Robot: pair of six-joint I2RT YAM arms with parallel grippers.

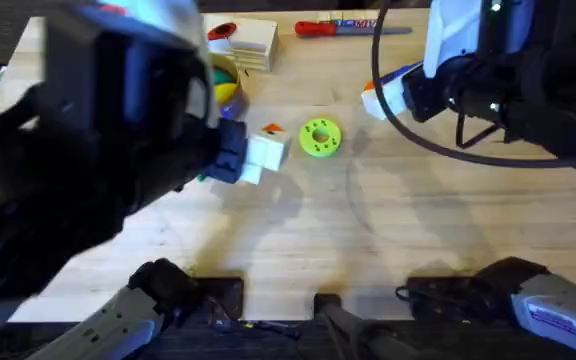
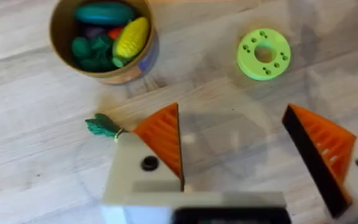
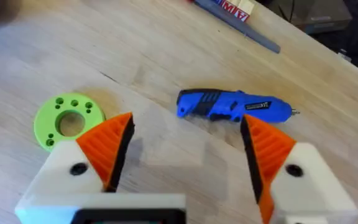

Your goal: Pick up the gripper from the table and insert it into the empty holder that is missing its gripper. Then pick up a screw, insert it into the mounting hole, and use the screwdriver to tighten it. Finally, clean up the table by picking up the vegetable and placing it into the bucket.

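Bucket (image 2: 102, 38) first, upper left of your left wrist view: it's standing on the table (image 2: 30, 155), packed with toy food, a yellow corn cob among it. Just below it, your vegetable (image 2: 104, 127) lies on the wood, its leafy green end poking out beside the left gripper (image 2: 247, 149), whose orange-tipped fingers stand spread wide with nothing between them. Right of that, the green disc (image 2: 264, 53) sits by itself. Over in the right wrist view, that same disc is at the left, the blue screwdriver (image 3: 234, 107) lies flat in the middle, and your right gripper (image 3: 188, 158) hangs released above bare wood, both orange tips on their white holders.
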